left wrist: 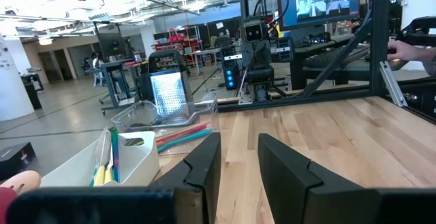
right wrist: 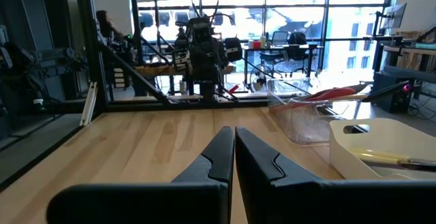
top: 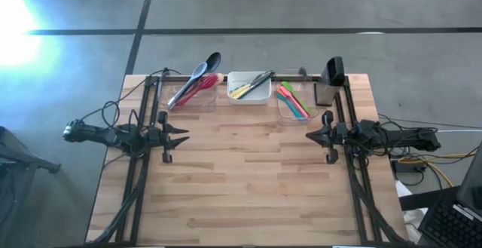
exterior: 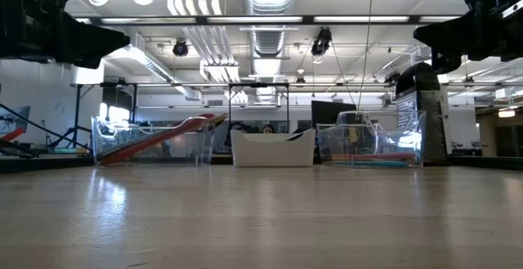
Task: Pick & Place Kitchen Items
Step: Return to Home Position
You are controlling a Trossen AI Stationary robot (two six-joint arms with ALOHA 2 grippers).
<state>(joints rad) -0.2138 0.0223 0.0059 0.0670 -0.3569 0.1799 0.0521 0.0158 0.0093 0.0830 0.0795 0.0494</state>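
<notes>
Both empty, my left gripper (top: 184,135), fingers part open, and my right gripper (top: 309,136), fingers closed together, hover at opposite sides of the pale wooden table (top: 248,191). The long black and red spoons (top: 197,78) lean slantwise in the left clear plastic bin (top: 211,102), bowls poking past its far rim. They are probably light, stiff and smooth; mid-handle looks the surest hold.

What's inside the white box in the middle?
The white bin holds yellow-handled cutlery and a dark utensil, lying slanted together. Whatever is under them at the bottom is covered, so I cannot count them all.
</notes>
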